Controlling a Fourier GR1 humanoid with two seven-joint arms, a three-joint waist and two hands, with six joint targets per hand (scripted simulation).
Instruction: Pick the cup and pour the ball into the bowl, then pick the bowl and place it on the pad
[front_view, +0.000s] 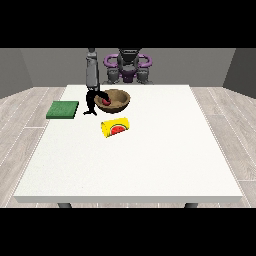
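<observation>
1. Front view: the bowl (116, 98), brown, rigid and probably light, stands on the table (150, 160) with the red ball (106, 101) inside.
2. The robot hand at the view's left (93, 100) curls over its near rim, a sound hold.
3. The other robot hand is out of sight.
4. The cup (115, 127) lies tipped in front; the green pad (63, 109) waits at the left, nothing between.

Brown bowl (118, 98), red ball (106, 101), yellow watermelon-print cup (115, 127), green pad (63, 109)

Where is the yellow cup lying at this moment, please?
In the front view the cup lies on its side left of the table's centre, just in front of the brown bowl.
</observation>
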